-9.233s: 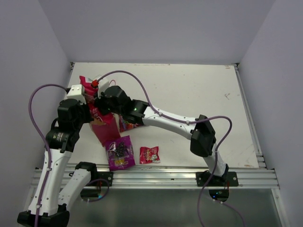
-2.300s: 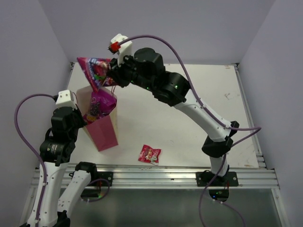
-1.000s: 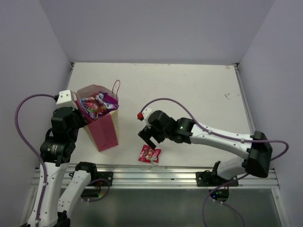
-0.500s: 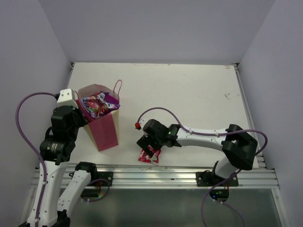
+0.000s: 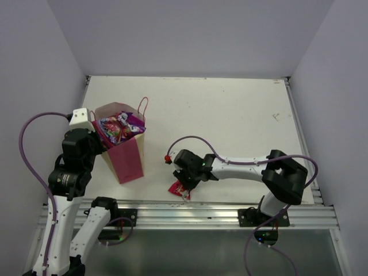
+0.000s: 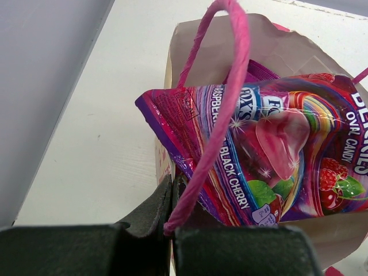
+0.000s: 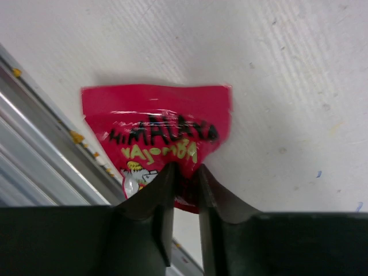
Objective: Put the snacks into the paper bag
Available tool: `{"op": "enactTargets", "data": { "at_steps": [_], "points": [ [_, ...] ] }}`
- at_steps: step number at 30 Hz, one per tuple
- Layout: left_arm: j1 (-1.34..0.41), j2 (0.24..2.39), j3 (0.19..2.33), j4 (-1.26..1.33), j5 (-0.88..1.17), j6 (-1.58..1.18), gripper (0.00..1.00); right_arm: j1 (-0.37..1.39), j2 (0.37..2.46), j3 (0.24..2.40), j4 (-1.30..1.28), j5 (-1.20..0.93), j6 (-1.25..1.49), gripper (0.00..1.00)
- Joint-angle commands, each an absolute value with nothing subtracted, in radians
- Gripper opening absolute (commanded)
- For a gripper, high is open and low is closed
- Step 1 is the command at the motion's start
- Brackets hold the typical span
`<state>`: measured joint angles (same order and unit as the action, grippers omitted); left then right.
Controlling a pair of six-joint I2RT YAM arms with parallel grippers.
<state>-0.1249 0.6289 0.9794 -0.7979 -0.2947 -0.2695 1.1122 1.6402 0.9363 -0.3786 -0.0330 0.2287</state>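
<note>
Right wrist: right tool [image 7: 185, 170] pinches the small red packet [image 7: 156, 115].

White table [image 5: 230, 115], paper bag [image 5: 127, 161] upright left, red packet [image 5: 177, 188] nr front edge

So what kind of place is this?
Probably a robot test booth. A left arm and right arm are bolted to a metal rail at a white table, and plain walls box it in closely. The paper bag and small red packet look like practice props.
</note>
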Motion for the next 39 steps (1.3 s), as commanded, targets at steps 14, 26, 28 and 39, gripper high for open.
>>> {"op": "enactTargets", "data": {
  "at_steps": [14,26,28,39],
  "points": [
    [-0.123,0.607,1.031,-0.842,-0.417,-0.273,0.0,1.115,1.679,1.897,-0.885,0.498,0.006,0.0],
    [-0.123,0.609,1.045,-0.85,-0.416,-0.291,0.0,1.117,2.052,2.58,-0.815,0.297,-0.085,0.01],
    [-0.123,0.609,1.048,-0.851,-0.417,-0.291,0.0,1.117,2.089,2.594,-0.801,0.249,-0.052,0.01],
    [-0.123,0.594,1.031,-0.848,-0.408,-0.31,0.0,1.123,2.187,2.517,-0.821,0.039,0.031,0.01]
  ]
}}
